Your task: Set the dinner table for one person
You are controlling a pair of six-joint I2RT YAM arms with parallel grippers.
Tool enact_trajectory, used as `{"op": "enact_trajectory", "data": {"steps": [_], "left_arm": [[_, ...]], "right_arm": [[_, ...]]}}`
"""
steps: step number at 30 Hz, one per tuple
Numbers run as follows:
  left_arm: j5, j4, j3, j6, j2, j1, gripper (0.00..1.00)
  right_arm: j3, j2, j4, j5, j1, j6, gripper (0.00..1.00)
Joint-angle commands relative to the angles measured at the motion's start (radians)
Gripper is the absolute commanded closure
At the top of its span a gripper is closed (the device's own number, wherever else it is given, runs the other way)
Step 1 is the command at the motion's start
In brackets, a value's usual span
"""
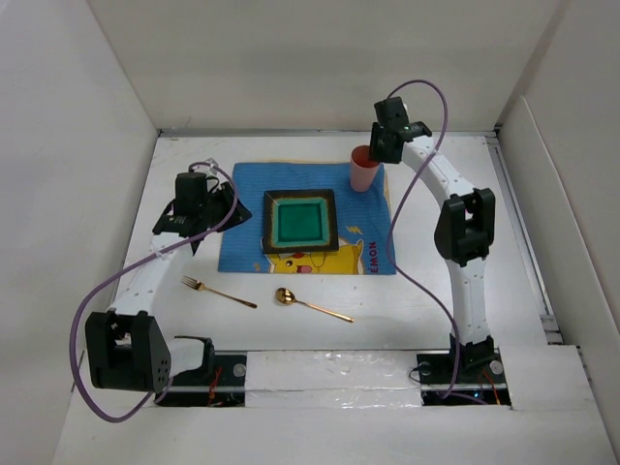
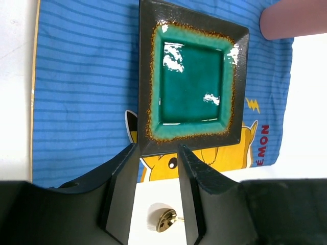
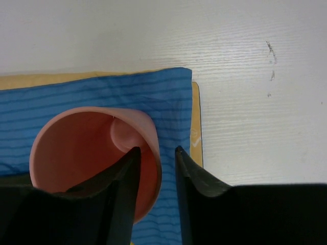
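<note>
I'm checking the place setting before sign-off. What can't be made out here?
Left wrist view: spoon handle hidden behind the fingers; cup cut off by the top edge.
Right wrist view: cup's near rim hidden by the fingers.
Top view: fork tines too small to count.

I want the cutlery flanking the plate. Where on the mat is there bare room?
Bare strips of the blue cartoon-printed cloth mat lie left and right of the square green-glazed plate. The far right corner is crowded: the pink cup stands there, the right fingers astride its rim.
</note>
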Motion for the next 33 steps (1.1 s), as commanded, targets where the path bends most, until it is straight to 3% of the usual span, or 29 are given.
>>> {"op": "enact_trajectory", "data": {"steps": [1, 8, 12, 13, 16, 17, 19, 20, 23, 24, 25, 28, 31, 33], "left_arm": [[-0.003, -0.001, 0.056, 0.012, -0.054, -0.001, 0.67], [-0.004, -0.032, 0.154, -0.007, -0.085, -0.001, 0.62], [0.011, -0.054, 0.239, -0.024, -0.086, -0.001, 0.6], [0.016, -0.063, 0.253, -0.027, -0.082, -0.001, 0.6], [0.032, -0.08, 0.294, -0.033, -0.077, -0.001, 0.6], [0.032, -0.083, 0.311, -0.028, -0.073, -0.001, 0.59], [0.025, -0.106, 0.332, -0.013, -0.056, -0.001, 0.59], [0.016, -0.113, 0.358, -0.007, -0.047, -0.001, 0.59], [0.005, -0.132, 0.415, 0.021, -0.013, -0.001, 0.59], [0.012, -0.133, 0.429, 0.022, -0.007, -0.001, 0.59], [0.02, -0.132, 0.44, 0.024, 0.01, -0.001, 0.59], [0.063, -0.121, 0.478, 0.019, 0.032, -0.001, 0.58], [0.071, -0.126, 0.51, 0.026, 0.042, -0.001, 0.57], [0.065, -0.124, 0.506, 0.024, 0.038, -0.001, 0.56]], "right_arm": [[0.044, -0.077, 0.016, 0.0, -0.003, 0.002, 0.55], [0.078, -0.254, 0.008, -0.095, -0.051, -0.008, 0.38], [-0.113, -0.43, 0.076, -0.175, -0.06, -0.021, 0.4], [-0.174, -0.523, 0.12, -0.208, -0.036, -0.021, 0.45], [-0.513, -0.761, 0.292, -0.289, 0.035, -0.011, 1.0], [-0.693, -0.822, 0.341, -0.328, 0.111, -0.018, 1.0], [-0.838, -0.957, 0.428, -0.415, 0.207, -0.069, 1.0], [-0.895, -0.982, 0.433, -0.422, 0.307, -0.08, 1.0], [-1.067, -1.029, 0.422, -0.396, 0.437, -0.072, 1.0], [-1.116, -1.03, 0.41, -0.373, 0.508, -0.066, 0.96], [-1.139, -1.026, 0.416, -0.326, 0.538, -0.06, 0.8], [-1.198, -0.98, 0.459, -0.269, 0.621, -0.048, 0.49], [-1.19, -0.877, 0.481, -0.247, 0.681, -0.069, 0.39], [-1.139, -0.758, 0.467, -0.151, 0.775, -0.11, 0.38]]}}
